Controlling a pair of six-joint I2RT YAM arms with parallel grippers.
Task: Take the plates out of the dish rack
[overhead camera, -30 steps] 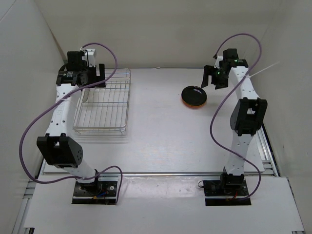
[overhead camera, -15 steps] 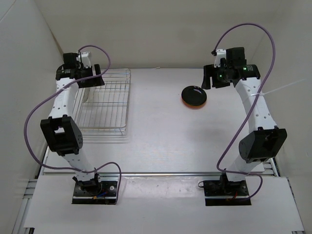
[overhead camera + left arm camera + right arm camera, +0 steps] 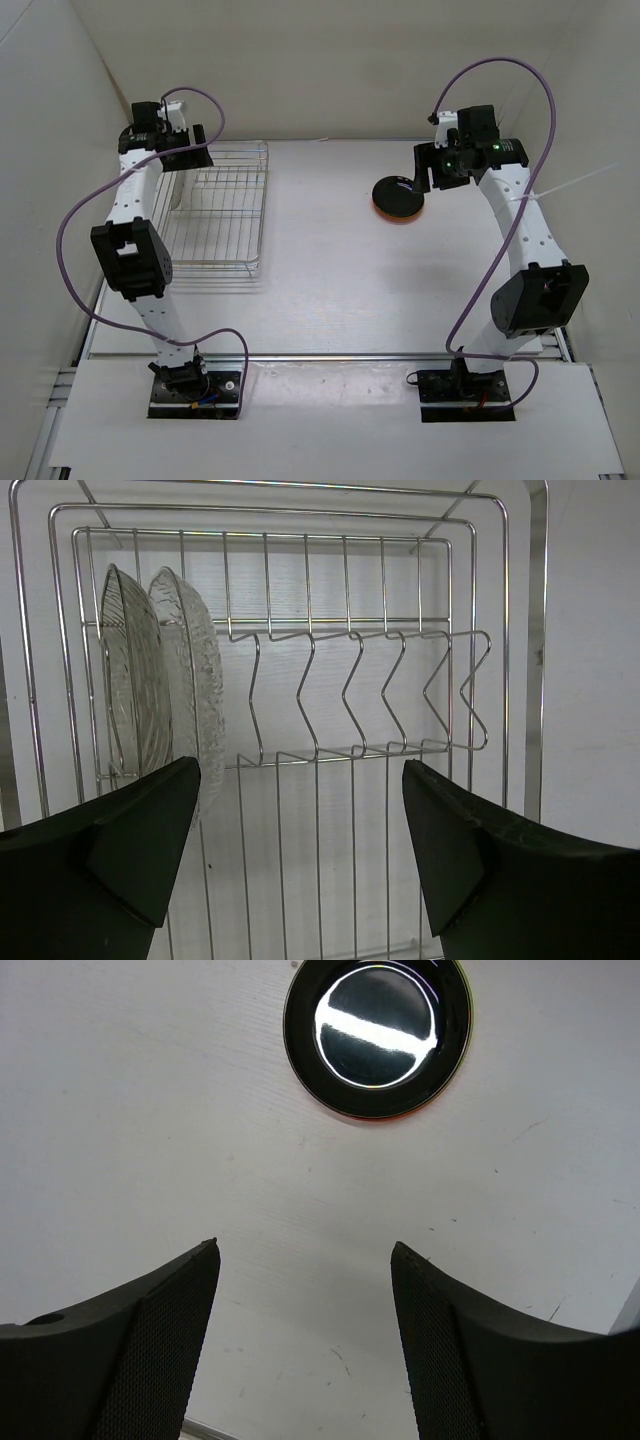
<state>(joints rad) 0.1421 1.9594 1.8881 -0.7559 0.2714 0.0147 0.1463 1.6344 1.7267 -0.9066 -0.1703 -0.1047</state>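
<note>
The silver wire dish rack [image 3: 215, 205] stands at the far left. My left gripper [image 3: 168, 152] hovers open over its far left end. In the left wrist view the open left gripper [image 3: 300, 765] looks down on the dish rack [image 3: 350, 700], where two clear textured plates [image 3: 195, 680] stand upright in the leftmost slots. The glossy black plate [image 3: 398, 195] lies on the table at the far right, stacked on an orange plate whose rim [image 3: 398, 216] shows. My right gripper [image 3: 430, 165] is open and empty just beyond it. The right wrist view shows the black plate [image 3: 377, 1035] ahead of the open right gripper [image 3: 306, 1244].
White walls close in the table at the left, back and right. The rack's raised wire sides [image 3: 535, 650] stand around the slots. Purple cables loop above both arms. Bare white tabletop [image 3: 330, 270] lies between the rack and the stacked plates.
Both arms have changed posture: the left gripper has drawn back over the rack's far left end, the right elbow has swung down and right, with its gripper staying by the stack. Both stayed open.
</note>
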